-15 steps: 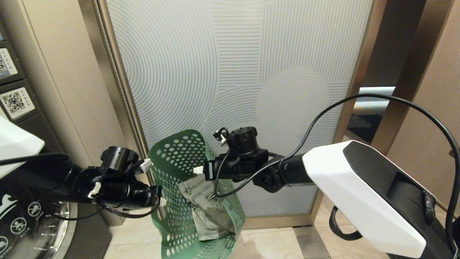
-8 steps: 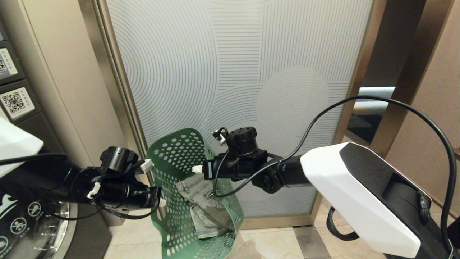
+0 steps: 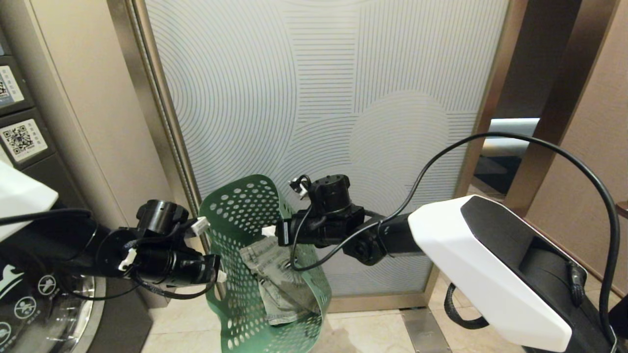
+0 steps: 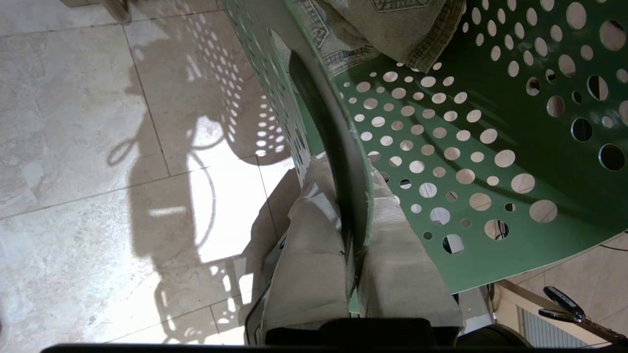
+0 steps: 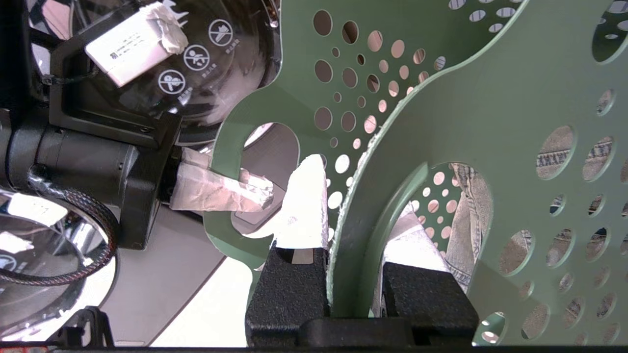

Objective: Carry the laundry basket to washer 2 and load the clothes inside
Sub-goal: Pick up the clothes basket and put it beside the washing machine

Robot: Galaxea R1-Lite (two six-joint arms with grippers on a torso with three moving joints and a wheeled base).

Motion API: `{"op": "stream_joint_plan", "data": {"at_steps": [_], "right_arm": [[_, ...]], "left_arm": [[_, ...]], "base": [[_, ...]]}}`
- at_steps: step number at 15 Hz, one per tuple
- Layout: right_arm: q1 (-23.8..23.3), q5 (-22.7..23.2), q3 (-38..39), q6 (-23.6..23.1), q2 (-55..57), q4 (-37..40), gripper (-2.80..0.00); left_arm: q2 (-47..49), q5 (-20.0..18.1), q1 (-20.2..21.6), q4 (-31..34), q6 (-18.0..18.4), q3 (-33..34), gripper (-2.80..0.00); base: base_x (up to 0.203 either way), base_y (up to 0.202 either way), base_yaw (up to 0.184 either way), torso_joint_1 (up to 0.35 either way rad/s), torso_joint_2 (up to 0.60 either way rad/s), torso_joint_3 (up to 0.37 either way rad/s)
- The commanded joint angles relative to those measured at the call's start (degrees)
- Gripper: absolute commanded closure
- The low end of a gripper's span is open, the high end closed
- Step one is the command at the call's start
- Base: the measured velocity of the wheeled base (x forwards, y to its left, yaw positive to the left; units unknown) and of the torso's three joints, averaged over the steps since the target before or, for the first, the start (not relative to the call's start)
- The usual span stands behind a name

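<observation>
The green perforated laundry basket (image 3: 245, 215) hangs tilted above the floor, carried between both arms. My left gripper (image 3: 221, 274) is shut on its left rim (image 4: 346, 176). At the opposite side my right gripper (image 3: 270, 231) is shut on the rim by the cut-out handle (image 5: 358, 196). The clothes (image 3: 274, 274), pale folded denim, lie inside against the basket wall (image 4: 392, 24). A washer's chrome-rimmed dark door (image 3: 29, 304) with white warning icons shows at the lower left. No number shows on it, so I cannot tell whether it is washer 2.
A frosted glass panel (image 3: 319, 98) with curved lines in a bronze frame stands straight ahead, close behind the basket. QR-code stickers (image 3: 22, 139) sit on the panel above the washer. Pale floor tiles (image 3: 368, 333) lie below, and a doorway gap (image 3: 505, 157) opens at the right.
</observation>
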Motion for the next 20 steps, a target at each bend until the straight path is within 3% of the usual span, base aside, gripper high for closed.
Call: {"op": "stream_joint_plan", "data": {"at_steps": [1, 4, 20], "right_arm": [[0.03, 0.17, 0.17, -0.76, -0.03, -0.14, 0.0], [0.3, -0.03, 0.26, -2.55, 0.2, -0.14, 0.0], [0.39, -0.41, 0.09, -2.91, 2.14, -1.28, 0.0]], "left_arm": [[-0.02, -0.09, 0.0, -0.05, -0.05, 0.01, 0.0], [0.07, -0.09, 0.0, -0.05, -0.05, 0.01, 0.0], [1.04, -1.32, 0.0, -0.23, -0.14, 0.09, 0.0]], "base": [[0.0, 0.0, 0.0, 0.0, 0.0, 0.0], [0.0, 0.0, 0.0, 0.0, 0.0, 0.0], [0.0, 0.0, 0.0, 0.0, 0.0, 0.0]]}}
